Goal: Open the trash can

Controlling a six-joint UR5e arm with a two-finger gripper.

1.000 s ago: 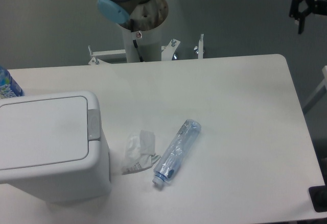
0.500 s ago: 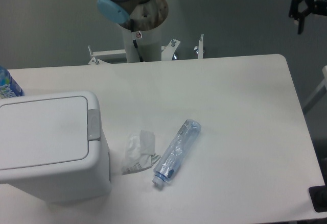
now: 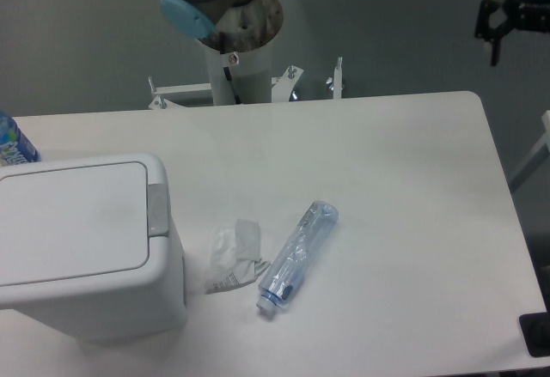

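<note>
Trash can shut at near-left of bench; hand high at far right.
Trash can (image 3: pixel 82 244) sits at bench (image 3: pixel 387 179) near-left corner, lid flat, grey latch (image 3: pixel 157 209) on its right rim; crumpled wrapper (image 3: pixel 232 257) and clear bottle (image 3: pixel 298 255) just right of it; arm base (image 3: pixel 232 33) behind bench; hand (image 3: pixel 500 29) beyond far-right corner, fingers apart, holding nothing.

The boxy white trash can (image 3: pixel 86 248) stands upright at the table's left, lid closed.
</note>
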